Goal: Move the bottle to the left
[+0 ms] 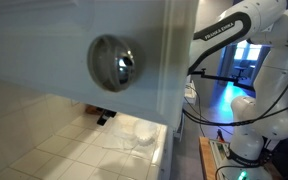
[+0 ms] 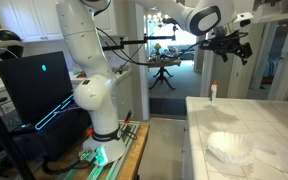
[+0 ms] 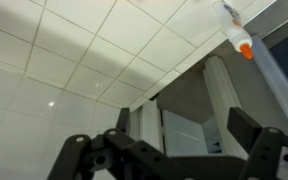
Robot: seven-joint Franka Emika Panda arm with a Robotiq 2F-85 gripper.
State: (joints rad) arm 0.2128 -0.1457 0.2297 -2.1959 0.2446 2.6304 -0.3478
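- Orange-capped and slim, the pale bottle (image 2: pixel 212 92) is standing upright at the edge of the tiled counter (image 2: pixel 269 120).
- White square tiles (image 3: pixel 84 60) (glossy, thin grout lines) are spreading around it.
- Black gripper (image 2: pixel 234 52) is hovering above, apart from the bottle, fingers (image 3: pixel 72 158) spread wide and gripping nothing.

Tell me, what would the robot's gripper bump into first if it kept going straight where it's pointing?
Probably the white tiled countertop, though depth is unclear. In the wrist view the open gripper faces tiles, while the orange-capped bottle sits off to one side near the counter's edge, outside that line.
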